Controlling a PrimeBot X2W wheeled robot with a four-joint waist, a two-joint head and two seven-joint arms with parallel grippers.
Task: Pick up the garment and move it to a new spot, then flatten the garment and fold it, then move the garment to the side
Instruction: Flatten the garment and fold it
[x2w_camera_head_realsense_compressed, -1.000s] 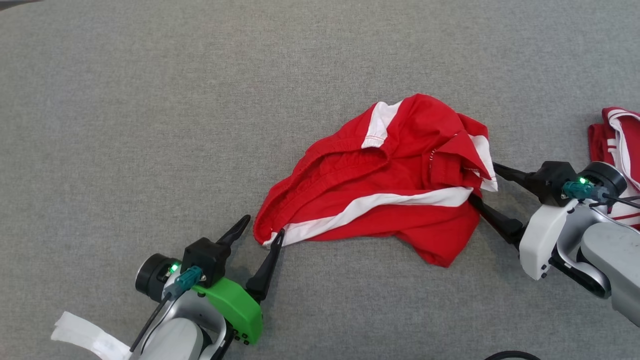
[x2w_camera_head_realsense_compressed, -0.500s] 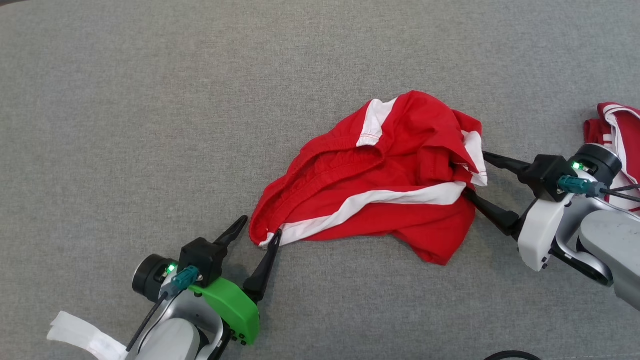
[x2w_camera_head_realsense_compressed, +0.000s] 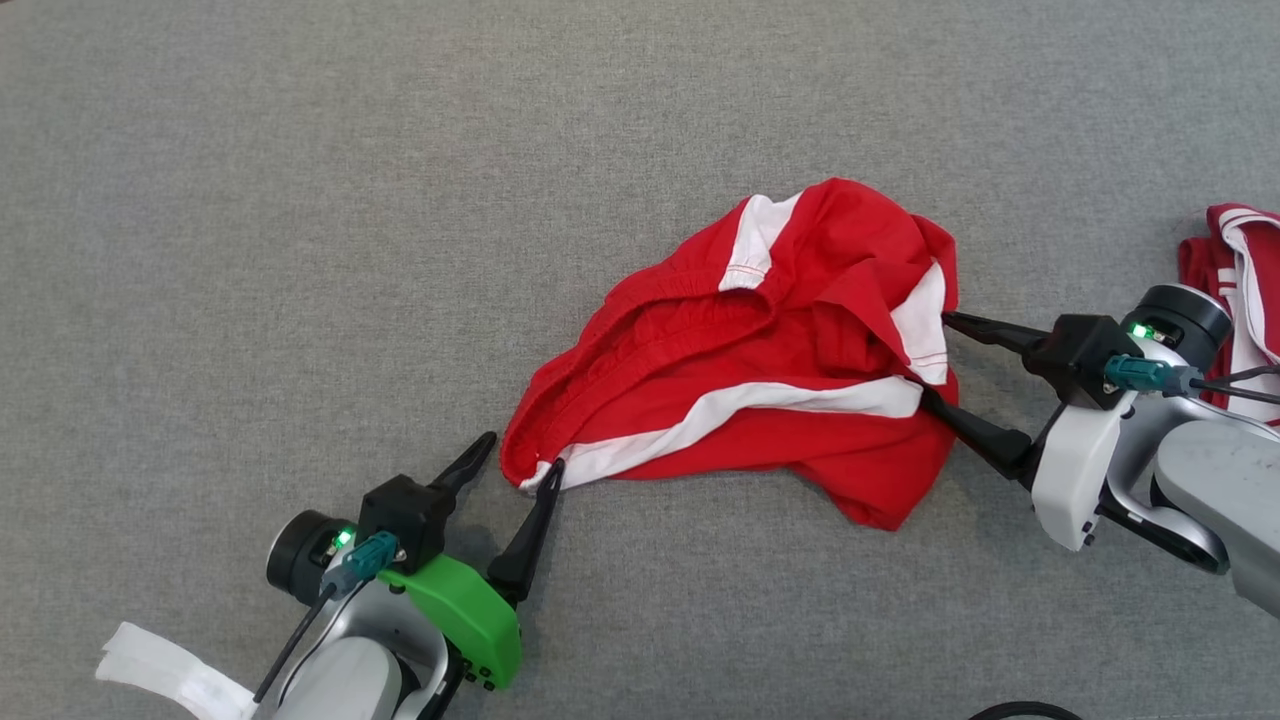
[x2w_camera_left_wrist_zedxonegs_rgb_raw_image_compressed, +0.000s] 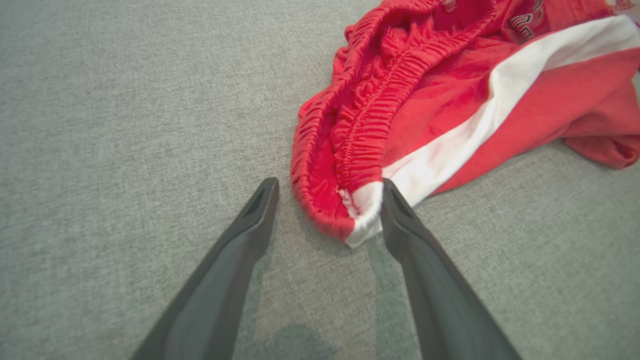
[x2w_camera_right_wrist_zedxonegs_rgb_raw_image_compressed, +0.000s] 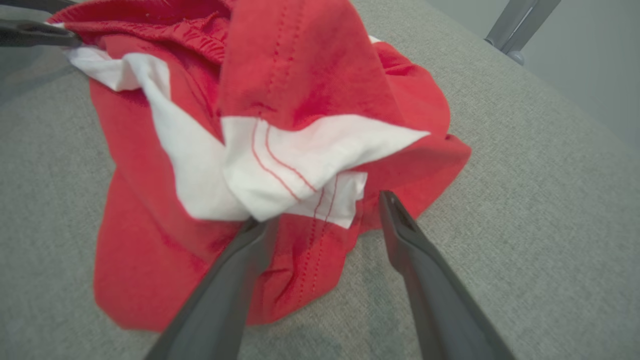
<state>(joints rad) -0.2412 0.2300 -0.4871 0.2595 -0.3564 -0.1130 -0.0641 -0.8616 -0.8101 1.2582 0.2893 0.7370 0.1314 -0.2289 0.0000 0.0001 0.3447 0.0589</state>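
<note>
— Where is the garment (x2w_camera_head_realsense_compressed: 760, 400)?

— Crumpled on the grey surface (x2w_camera_head_realsense_compressed: 300, 200), a little right of centre. It is neither lifted nor flattened.

— What has just changed?

— The right gripper (x2w_camera_head_realsense_compressed: 936, 355) has come in against the garment's right edge, and the white hem (x2w_camera_right_wrist_zedxonegs_rgb_raw_image_compressed: 300, 165) there has bunched and tipped up. The left gripper (x2w_camera_head_realsense_compressed: 524, 451) has stayed at the waistband (x2w_camera_left_wrist_zedxonegs_rgb_raw_image_compressed: 350, 145) corner.

— Is either holding it?

— No. Both have their jaws spread wide with cloth between them and nothing pinched. I judge both are placed to close and then lift.

— What do the wrist views add?

— The left one shows the waistband's end between the fingers, touching one of them. The right one shows one fingertip apparently slipped under the hem fold and the other clear of the cloth. The head view gives a second red garment (x2w_camera_head_realsense_compressed: 1235, 280) beyond the right wrist, apart from this one.
</note>
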